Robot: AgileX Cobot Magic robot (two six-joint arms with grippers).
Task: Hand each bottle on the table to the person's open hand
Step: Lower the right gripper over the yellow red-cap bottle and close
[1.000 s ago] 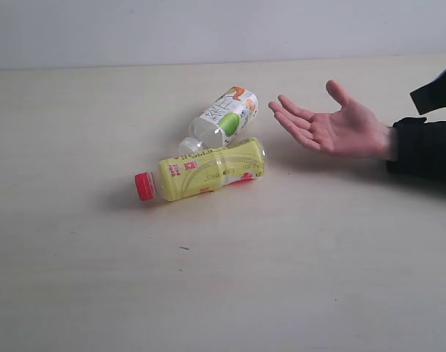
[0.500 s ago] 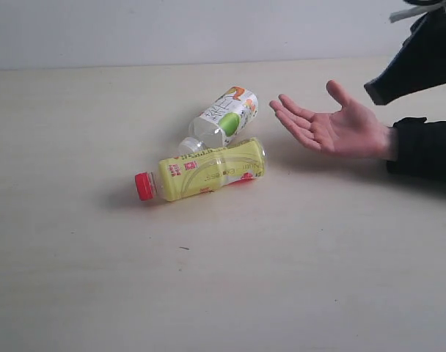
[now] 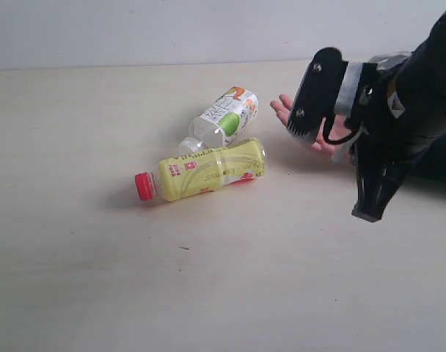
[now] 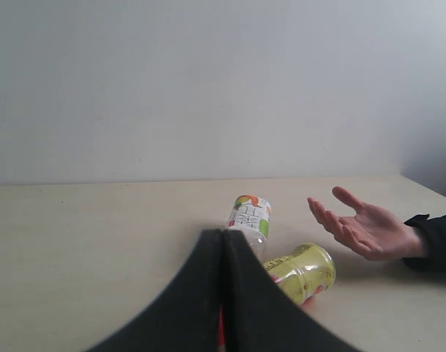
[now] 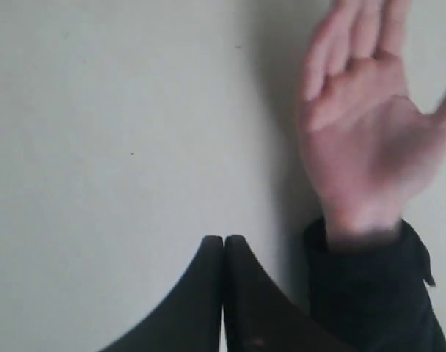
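Note:
Two bottles lie on their sides on the table [image 3: 98, 264]. The yellow-labelled bottle [image 3: 208, 169] has its red cap [image 3: 144, 186] pointing left. Touching it from behind is a white-capped, green-and-white bottle [image 3: 227, 115]. The person's open hand [image 3: 285, 108] is palm up at the right, mostly hidden behind my right arm. My right gripper [image 3: 368, 213] points down at the table beside the hand [image 5: 362, 139] and is shut [image 5: 223, 239] on nothing. My left gripper [image 4: 223, 233] is shut and empty, short of both bottles [image 4: 302, 270].
The person's black sleeve [image 5: 373, 293] lies on the table right of my right gripper. A pale wall [image 3: 172, 29] closes the table's far edge. A tiny dark speck [image 3: 184, 248] sits in front of the yellow bottle.
My right arm has swung in from the upper right and come down in front of the hand, covering most of it. The bottles and the hand have stayed put.

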